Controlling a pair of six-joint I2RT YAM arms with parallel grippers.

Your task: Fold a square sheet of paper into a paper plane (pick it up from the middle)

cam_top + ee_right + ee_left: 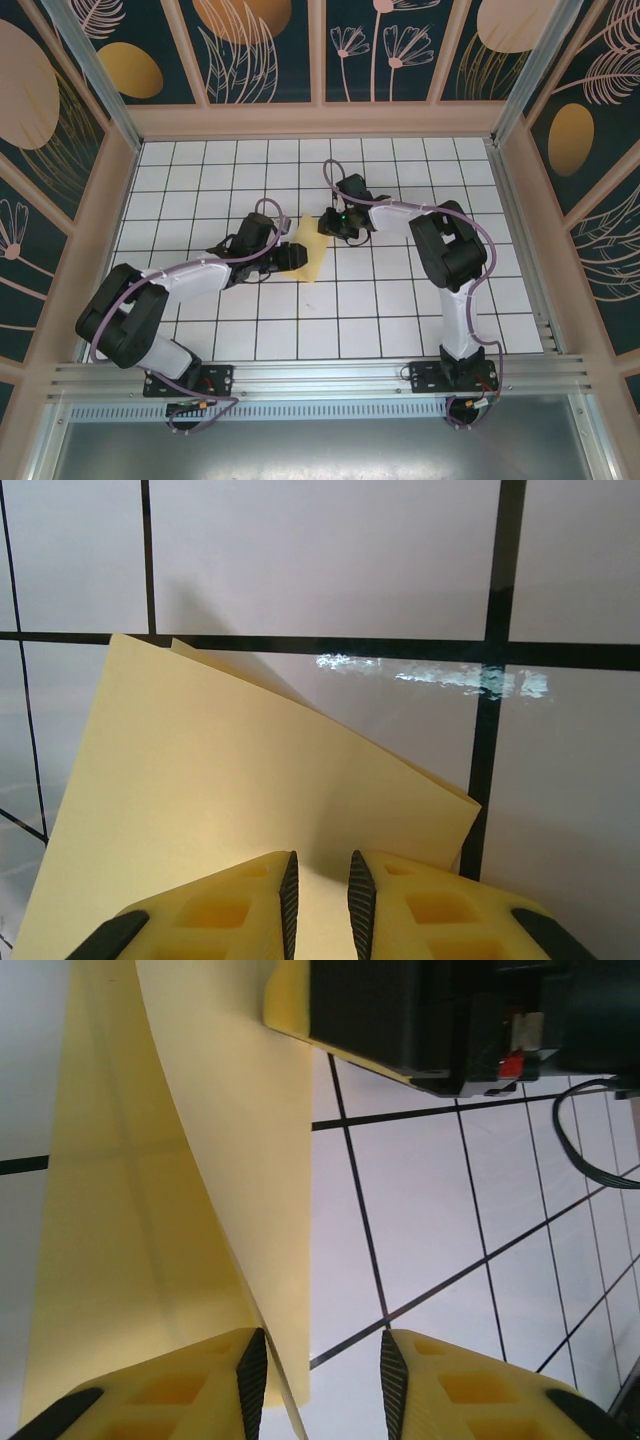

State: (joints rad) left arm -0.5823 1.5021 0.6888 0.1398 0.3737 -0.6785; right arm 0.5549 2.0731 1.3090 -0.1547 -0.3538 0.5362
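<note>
Lying at the middle of the table [400, 310], about as far from the near edge as from the far one, the square sheet of paper [310, 250] is seen partly folded and raised off the tiles. It is flanked by both grippers: the left gripper [290, 256] is set against its left side, and the right gripper [335, 222] at its far right corner.

From the left wrist, one raised flap of the sheet is seen running down between the yellow fingers [180, 1400], close to the pad on that view's left. The jaws are held apart and bare white tile is visible in the gap, so the flap is not pinched.

From the right wrist, the fingers [440, 910] are held partly open over the paper with nothing clamped between them. Two layers can be made out at the sheet's upper corner, and a shadow is cast on the tile beneath.

The black body of the right gripper is shown in the left wrist view, just beyond the paper's far end, with a black cable [590, 1140] looped beside it. The table is enclosed by leaf-patterned walls [250, 50].
</note>
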